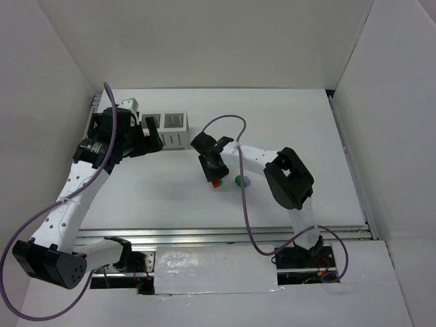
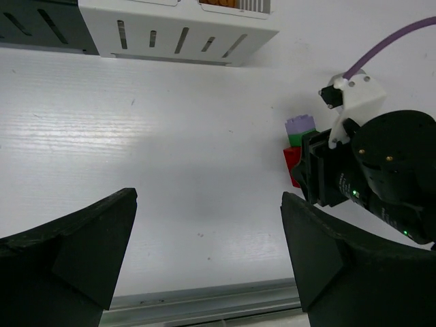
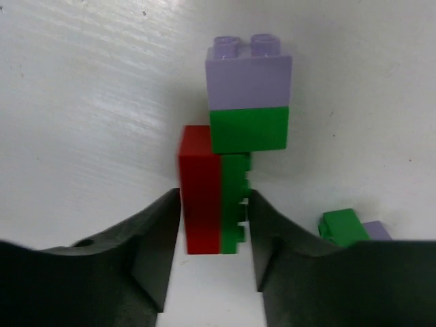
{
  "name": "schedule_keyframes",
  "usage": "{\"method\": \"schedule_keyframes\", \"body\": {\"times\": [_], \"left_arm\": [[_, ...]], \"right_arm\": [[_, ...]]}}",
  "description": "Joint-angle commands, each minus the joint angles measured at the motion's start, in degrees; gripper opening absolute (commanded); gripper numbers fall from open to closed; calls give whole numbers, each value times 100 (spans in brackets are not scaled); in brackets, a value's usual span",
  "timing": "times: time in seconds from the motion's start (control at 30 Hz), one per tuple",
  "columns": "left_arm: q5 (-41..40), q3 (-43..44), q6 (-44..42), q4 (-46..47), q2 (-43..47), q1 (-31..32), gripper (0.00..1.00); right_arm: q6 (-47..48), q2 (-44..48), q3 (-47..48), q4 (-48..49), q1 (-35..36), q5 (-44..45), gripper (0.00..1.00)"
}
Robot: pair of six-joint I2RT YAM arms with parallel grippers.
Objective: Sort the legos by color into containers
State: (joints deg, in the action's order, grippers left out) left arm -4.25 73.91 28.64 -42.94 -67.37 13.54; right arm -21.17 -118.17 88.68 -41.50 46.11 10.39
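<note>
Early in the sort, by our read. The only thing we see binned is an orange-brown flat piece (image 2: 219, 3) showing over the rim of the white slotted plastic containers (image 2: 177, 30) near the far-left corner of the table (image 1: 306, 136). It's likely the plate, but it's too cropped to be sure. The rest sits mid-table, slightly toward the near edge. There's a red-and-green pair (image 3: 218, 194) of small studded plastic bricks lying side by side. A second green brick (image 3: 248, 129) touches it, with a lavender brick (image 3: 248, 75) stacked on top. A loose green-and-lavender bit (image 3: 346, 226) lies just beside. So red, green and lavender are all left to do, and we reckon the clump needs pulling apart first. The right hand (image 3: 214, 225) has a finger pressed on each side of the red-and-green pair, so it's clamped on it as far as we can tell. The left hand (image 2: 208, 204) is wide apart with nothing in it, hovering near the containers. View gaps: only the right wrist resolves how the bricks join; the top view gives just colour blobs by that hand. Only the left wrist shows the black slotted container (image 2: 34, 30) beside the white ones, and the binned piece. We can't pick either out from the top.
</note>
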Motion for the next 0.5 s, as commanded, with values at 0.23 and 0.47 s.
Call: {"method": "schedule_keyframes", "body": {"times": [0.23, 0.47], "left_arm": [[1048, 220, 115, 5, 233, 17, 100], [3191, -227, 1430, 1102, 190, 26, 100]], "right_arm": [[-326, 1361, -764, 572, 170, -309, 0], [-722, 3211, -1239, 923, 373, -872, 0]]}}
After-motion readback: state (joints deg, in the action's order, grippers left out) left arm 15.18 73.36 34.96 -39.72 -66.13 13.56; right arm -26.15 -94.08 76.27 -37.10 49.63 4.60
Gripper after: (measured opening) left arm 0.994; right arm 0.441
